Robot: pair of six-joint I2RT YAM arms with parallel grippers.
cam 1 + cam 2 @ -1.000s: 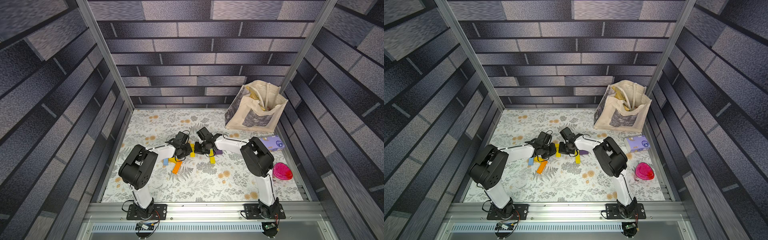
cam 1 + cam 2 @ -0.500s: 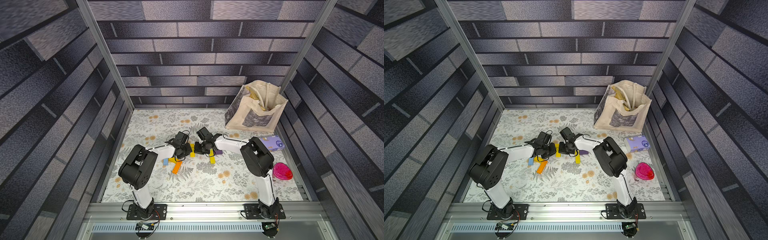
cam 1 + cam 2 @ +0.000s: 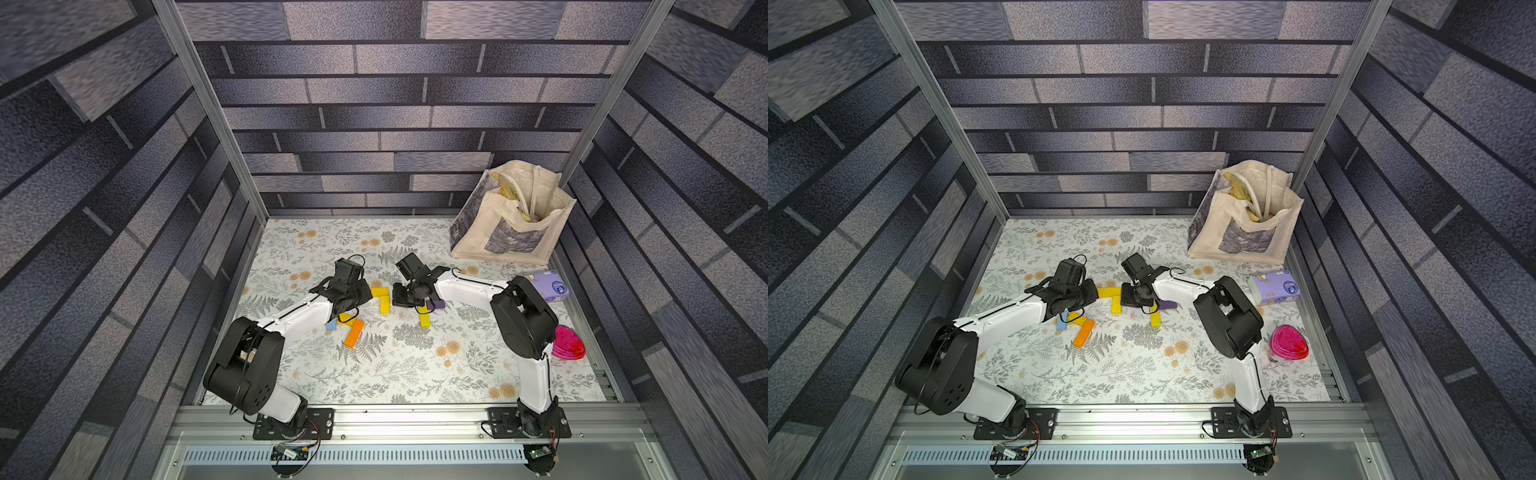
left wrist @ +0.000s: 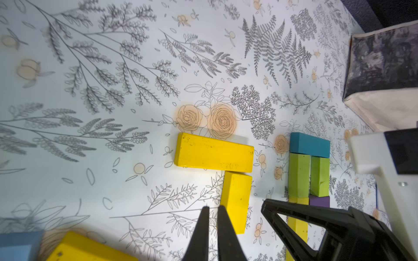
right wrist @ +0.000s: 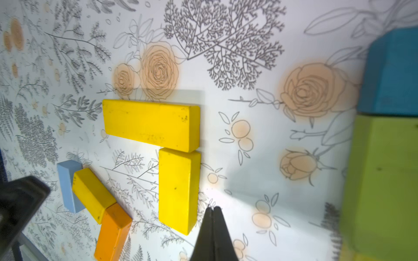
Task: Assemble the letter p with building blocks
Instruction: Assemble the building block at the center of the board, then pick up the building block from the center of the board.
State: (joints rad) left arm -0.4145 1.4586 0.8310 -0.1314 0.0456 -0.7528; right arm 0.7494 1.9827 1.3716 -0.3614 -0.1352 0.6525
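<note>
Building blocks (image 3: 385, 306) are laid as a corner: a short yellow wooden block (image 4: 235, 201) is butted against the long yellow wooden block (image 4: 213, 151), apart from the p. Near it, the left gripper (image 4: 213, 207) is parted narrowly, the right gripper (image 5: 212, 208) closed, both empty.

Right wrist cam: teal block (image 5: 389, 74) and green block (image 5: 382, 180) are blurry and chopped off by the edge, and the orange block (image 5: 112, 235) runs off it too. In both top views the right arm (image 3: 469, 286) covers those two completely. Left wrist cam: blue block (image 4: 15, 246) is just a fuzzy corner, purple block (image 4: 319, 201) mostly tucked behind the right arm's black end.
</note>
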